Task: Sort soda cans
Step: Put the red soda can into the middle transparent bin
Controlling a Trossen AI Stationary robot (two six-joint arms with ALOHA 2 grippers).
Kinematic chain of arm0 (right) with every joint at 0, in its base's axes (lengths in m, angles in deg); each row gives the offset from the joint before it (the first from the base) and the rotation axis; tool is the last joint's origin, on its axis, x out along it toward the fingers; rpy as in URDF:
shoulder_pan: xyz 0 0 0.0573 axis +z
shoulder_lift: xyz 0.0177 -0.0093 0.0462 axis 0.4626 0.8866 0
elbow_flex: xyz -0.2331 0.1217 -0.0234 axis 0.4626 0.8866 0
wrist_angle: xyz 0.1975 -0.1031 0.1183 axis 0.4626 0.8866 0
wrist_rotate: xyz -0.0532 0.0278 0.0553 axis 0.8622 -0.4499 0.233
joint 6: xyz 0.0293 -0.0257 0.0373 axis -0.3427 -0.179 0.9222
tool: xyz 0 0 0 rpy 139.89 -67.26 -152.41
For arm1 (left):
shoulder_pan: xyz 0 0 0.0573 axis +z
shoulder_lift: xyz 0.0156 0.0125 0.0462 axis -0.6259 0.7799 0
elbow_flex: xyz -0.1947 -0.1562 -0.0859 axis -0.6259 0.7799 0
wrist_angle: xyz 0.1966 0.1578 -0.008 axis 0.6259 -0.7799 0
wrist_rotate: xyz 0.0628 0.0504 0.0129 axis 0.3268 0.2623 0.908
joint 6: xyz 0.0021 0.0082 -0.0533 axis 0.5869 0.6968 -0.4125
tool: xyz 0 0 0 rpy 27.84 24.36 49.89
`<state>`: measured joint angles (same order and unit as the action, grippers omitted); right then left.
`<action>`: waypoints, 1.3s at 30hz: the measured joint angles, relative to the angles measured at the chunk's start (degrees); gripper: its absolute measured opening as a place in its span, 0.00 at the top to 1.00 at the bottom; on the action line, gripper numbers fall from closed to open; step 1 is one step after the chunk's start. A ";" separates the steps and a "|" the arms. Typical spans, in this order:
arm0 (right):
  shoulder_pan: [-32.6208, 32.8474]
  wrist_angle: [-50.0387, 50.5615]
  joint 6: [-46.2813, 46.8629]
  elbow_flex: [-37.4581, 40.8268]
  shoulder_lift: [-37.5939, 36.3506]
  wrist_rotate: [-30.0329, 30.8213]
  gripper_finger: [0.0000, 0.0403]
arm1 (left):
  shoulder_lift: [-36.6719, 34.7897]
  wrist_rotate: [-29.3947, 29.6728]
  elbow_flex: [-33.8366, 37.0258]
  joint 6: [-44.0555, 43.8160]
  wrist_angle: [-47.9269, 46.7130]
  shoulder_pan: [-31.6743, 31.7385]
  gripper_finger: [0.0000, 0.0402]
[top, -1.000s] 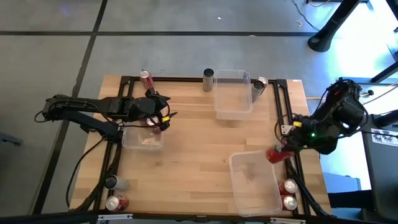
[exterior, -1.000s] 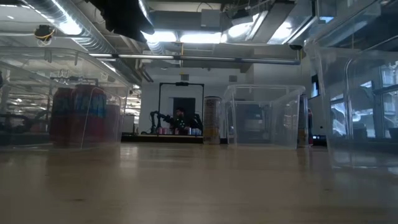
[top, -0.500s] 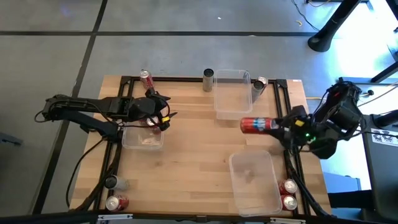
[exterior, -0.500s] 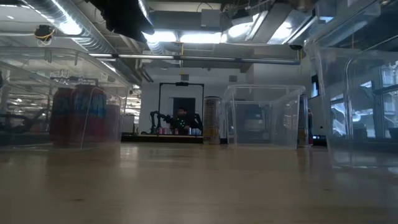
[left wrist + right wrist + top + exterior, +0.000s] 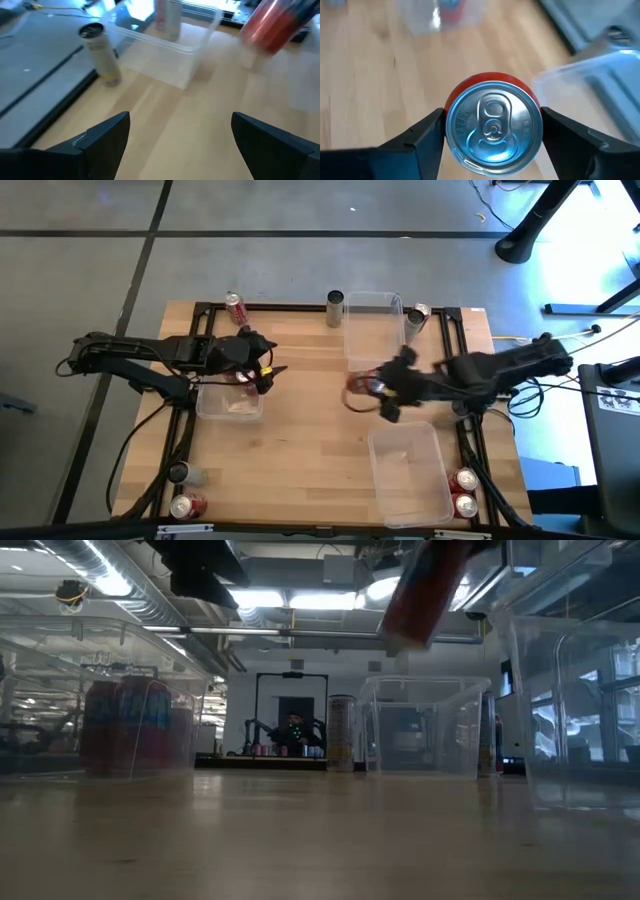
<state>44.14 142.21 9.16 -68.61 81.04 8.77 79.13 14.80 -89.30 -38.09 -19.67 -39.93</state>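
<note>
Red soda can (image 5: 362, 385) lies sideways in right tool (image 5: 385, 392), clamped, carried above mid-counter (image 5: 300, 450), long axis pointing toward left tool (image 5: 262, 372), which hangs open over its bin (image 5: 228, 408).

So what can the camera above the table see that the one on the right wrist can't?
Only the high view shows the whole table: both arms, the left gripper with open jaws over the left bin, the far bin, the near bin, and spare cans at the corners, such as two red ones. Only the right wrist view shows the held can's silver top and pull tab up close. Both show the right gripper shut on the red can above the wood.
</note>
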 joint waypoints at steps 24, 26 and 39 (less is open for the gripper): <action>-11.82 -20.50 -13.56 -0.07 26.22 -27.36 0.31 | 1.93 -0.58 0.01 -5.24 -0.27 -7.11 0.16; -11.78 -21.55 -13.50 -0.08 26.90 -26.96 0.29 | 2.04 -0.58 0.01 -4.69 -0.41 -7.14 0.16; -11.72 -25.25 -13.43 0.00 25.58 -26.86 0.15 | 4.93 -0.61 0.01 -3.70 0.38 -8.34 0.16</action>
<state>32.42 116.96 -4.27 -68.61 106.62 -18.09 84.06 14.19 -89.29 -41.79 -19.29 -48.27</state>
